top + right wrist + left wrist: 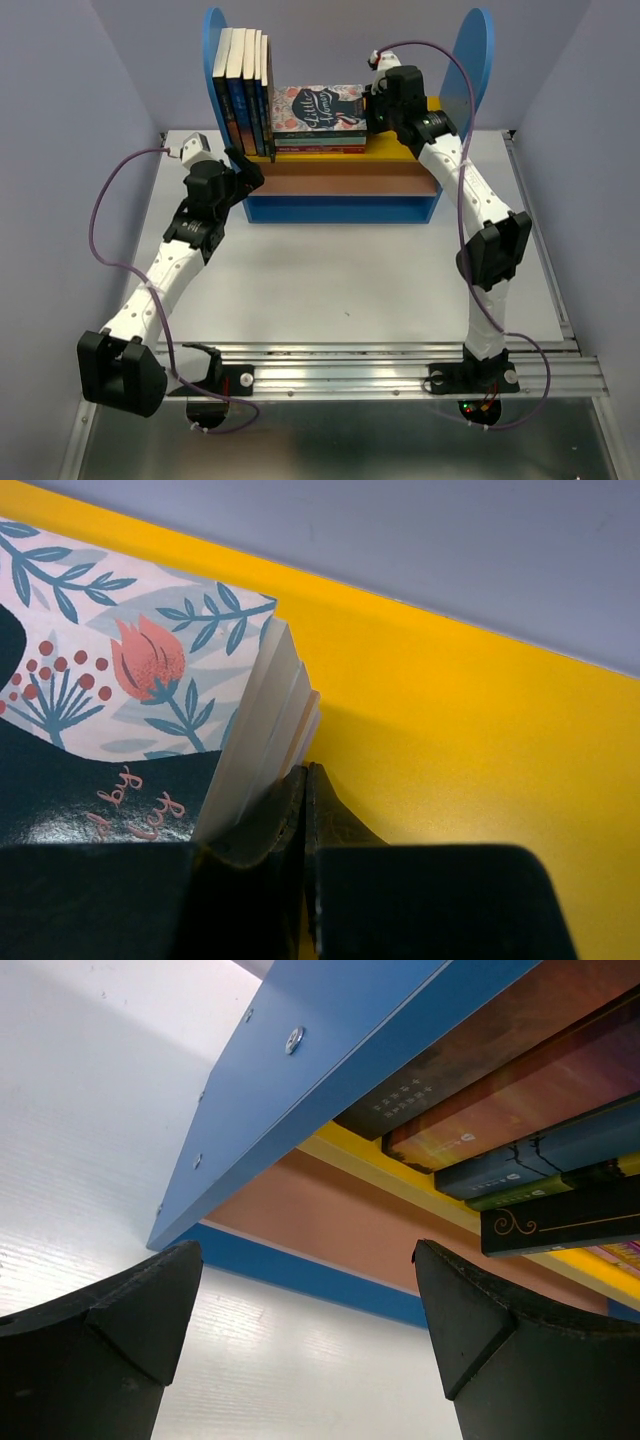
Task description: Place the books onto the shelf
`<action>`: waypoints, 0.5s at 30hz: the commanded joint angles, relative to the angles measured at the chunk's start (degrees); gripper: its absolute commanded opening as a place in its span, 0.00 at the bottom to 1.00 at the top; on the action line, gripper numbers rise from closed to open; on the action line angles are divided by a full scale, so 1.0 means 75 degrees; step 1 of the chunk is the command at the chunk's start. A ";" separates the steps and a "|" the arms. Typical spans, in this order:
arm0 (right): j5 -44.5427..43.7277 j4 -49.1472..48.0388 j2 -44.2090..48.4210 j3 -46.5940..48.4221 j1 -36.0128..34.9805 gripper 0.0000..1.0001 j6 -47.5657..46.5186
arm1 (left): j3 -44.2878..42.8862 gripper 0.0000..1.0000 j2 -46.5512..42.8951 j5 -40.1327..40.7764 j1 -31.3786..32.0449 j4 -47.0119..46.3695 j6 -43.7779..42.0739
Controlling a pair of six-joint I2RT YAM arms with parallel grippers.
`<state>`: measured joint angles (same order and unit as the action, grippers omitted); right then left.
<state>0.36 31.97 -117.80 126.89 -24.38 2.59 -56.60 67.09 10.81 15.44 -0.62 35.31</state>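
Observation:
Several thin books (243, 90) stand upright at the left end of the shelf's yellow upper board (400, 152), against the left blue side panel (214, 60). In the left wrist view their lower ends (520, 1110) jut over the yellow board's edge. My left gripper (245, 165) is open and empty, well above the table in front of the shelf's left corner, near the lower ends of the upright books. My right gripper (305, 780) is shut on nothing, resting on the yellow board (450, 730). Its tips touch the page edges of the floral-covered stack (120, 680).
The floral stack (318, 118) lies flat in the middle of the upper board. The tan lower board (340, 180) and blue base (340, 210) sit below. White table (350, 270) stretches in front of the shelf to a metal rail (400, 365). Purple walls close in both sides.

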 commanded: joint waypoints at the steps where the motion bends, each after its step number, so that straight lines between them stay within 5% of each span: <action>1: 0.0656 0.0039 0.0049 -0.0418 -0.0593 0.05 0.0182 | -0.0305 0.99 -0.0004 -0.0011 0.0039 -0.0327 -0.0173; 7: 0.0222 -0.0090 0.0331 -0.0817 -0.0593 0.13 0.0334 | -0.0340 0.99 0.0148 -0.0245 0.0086 -0.0596 -0.0219; 9: -0.0198 -0.0102 0.0413 -0.0794 -0.0593 0.26 0.0486 | -0.0375 0.99 0.0160 -0.0409 0.0086 -0.0644 -0.0325; 10: -0.0444 -0.0102 0.0471 -0.0794 -0.0593 0.42 0.0591 | -0.0422 0.99 0.0044 -0.0445 0.0109 -0.0620 -0.0360; 12: -0.1019 -0.0102 0.0694 -0.0852 -0.0593 0.57 0.0662 | -0.0364 0.99 -0.0202 -0.0480 0.0144 -0.0643 -0.0384; 13: -0.1206 -0.0102 0.0799 -0.0887 -0.0593 0.75 0.0662 | -0.0306 0.99 -0.0331 -0.0492 0.0179 -0.0667 -0.0477; 15: -0.1651 -0.0137 0.1114 -0.1015 -0.0593 0.85 0.0662 | -0.0317 0.99 -0.0811 -0.0550 0.0191 -0.0667 -0.0559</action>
<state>-10.22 30.15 -113.43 120.84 -24.82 5.06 -56.71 67.61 7.75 16.23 -1.91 33.63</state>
